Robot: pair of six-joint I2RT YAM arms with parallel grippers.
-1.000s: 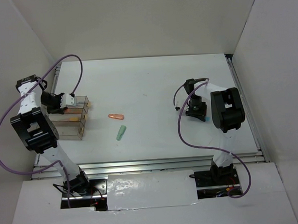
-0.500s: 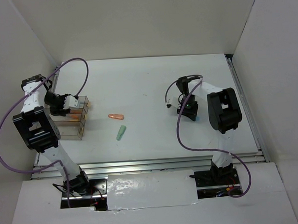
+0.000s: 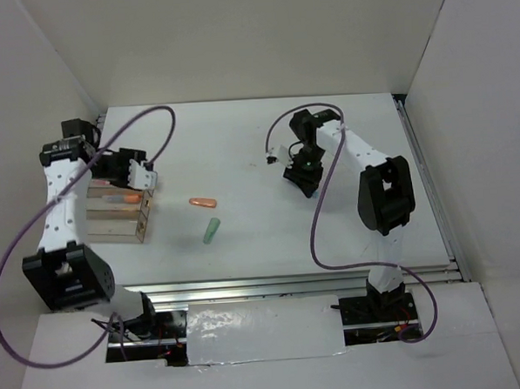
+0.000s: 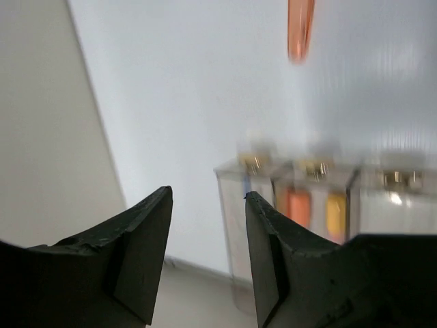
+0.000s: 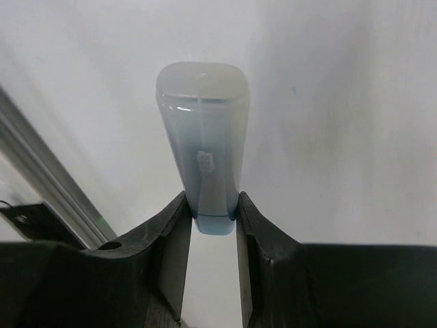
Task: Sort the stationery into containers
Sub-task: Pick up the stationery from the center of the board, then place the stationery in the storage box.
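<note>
The clear containers [image 3: 115,215] stand at the table's left, with orange and yellow stationery showing through the walls [image 4: 300,205]. My left gripper [image 3: 142,176] hovers over their far right corner, open [image 4: 208,195], nothing between its fingers. An orange pen [image 3: 203,202] and a pale green cap [image 3: 211,230] lie loose on the table to the right of the containers; the orange pen [image 4: 300,27] is also in the left wrist view. My right gripper [image 3: 304,178] is over the table's centre-right, shut [image 5: 212,197] on a pale blue cap [image 5: 203,137].
White walls close in the table on three sides. A metal rail [image 3: 265,286] runs along the near edge and another [image 3: 425,177] along the right side. Purple cables [image 3: 318,218] loop off both arms.
My left gripper has opened and drawn up and to the right off the containers. The right arm has swung left and farther back, carrying the pale blue cap.
</note>
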